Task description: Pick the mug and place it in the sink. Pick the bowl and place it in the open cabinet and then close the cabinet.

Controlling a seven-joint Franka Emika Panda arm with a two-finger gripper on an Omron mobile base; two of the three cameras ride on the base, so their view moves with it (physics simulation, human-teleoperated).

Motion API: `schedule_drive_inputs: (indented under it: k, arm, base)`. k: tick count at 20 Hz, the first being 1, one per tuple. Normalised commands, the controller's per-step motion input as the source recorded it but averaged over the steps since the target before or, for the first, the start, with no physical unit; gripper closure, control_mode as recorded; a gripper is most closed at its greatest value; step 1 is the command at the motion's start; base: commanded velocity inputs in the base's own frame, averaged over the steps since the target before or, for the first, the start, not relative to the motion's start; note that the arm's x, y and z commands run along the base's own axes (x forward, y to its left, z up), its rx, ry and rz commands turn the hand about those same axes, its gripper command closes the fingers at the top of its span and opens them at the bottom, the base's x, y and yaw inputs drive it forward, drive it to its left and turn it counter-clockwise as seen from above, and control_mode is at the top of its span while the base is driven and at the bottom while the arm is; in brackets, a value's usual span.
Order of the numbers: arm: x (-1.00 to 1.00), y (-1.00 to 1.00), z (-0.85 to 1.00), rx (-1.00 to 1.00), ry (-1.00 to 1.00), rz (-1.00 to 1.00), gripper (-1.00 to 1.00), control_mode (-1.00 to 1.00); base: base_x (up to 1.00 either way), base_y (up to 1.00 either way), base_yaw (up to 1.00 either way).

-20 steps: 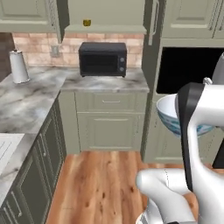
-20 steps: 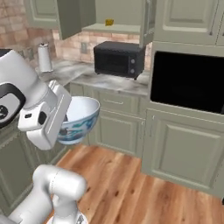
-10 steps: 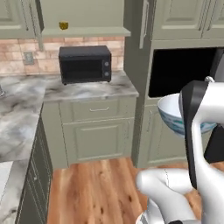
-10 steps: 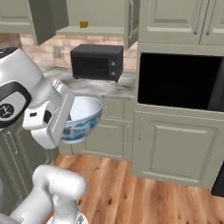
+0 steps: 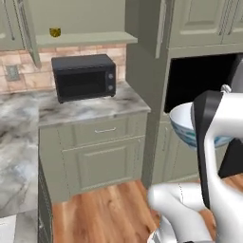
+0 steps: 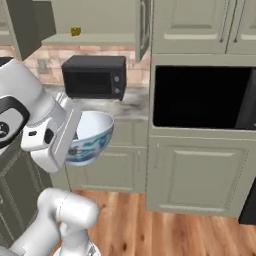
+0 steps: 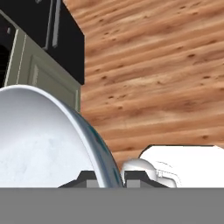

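Note:
My gripper (image 7: 109,177) is shut on the rim of the bowl (image 7: 43,140), a white bowl with blue-green patterning, one fingertip on each side of the rim. The bowl (image 6: 92,135) hangs in the air at chest height, tilted slightly, in front of the base cabinets; the left base view has the bowl (image 5: 182,126) partly behind my hand. The open cabinet (image 5: 85,38) is up on the wall above the microwave, its door (image 5: 26,28) swung left and its green shelf (image 6: 95,37) bare but for a small yellow item. A white corner of the sink (image 5: 5,230) shows low left. The mug is out of view.
A black microwave (image 5: 84,76) stands on the marble counter (image 5: 90,108) under the open cabinet. A dark built-in oven niche (image 6: 202,97) sits in the tall green unit to the right. Wooden floor (image 6: 165,225) lies open in front of the base cabinets.
The whole scene has slid left in both base views, so the base has moved. The bowl stays in the shut gripper in the same pose.

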Motion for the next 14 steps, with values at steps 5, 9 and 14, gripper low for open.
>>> schedule_drive_inputs:
  k: [5,9,14]
  arm:
    - [0.0,0.0,0.0,0.0,0.0,0.0,1.0,1.0]
    - [0.0,0.0,0.0,0.0,0.0,0.0,1.0,1.0]
    - [0.0,0.0,0.0,0.0,0.0,0.0,1.0,1.0]
  base:
    - [0.64,0.92,-0.13]
    - [0.52,1.0,-0.04]
    - [0.75,0.38,0.0]
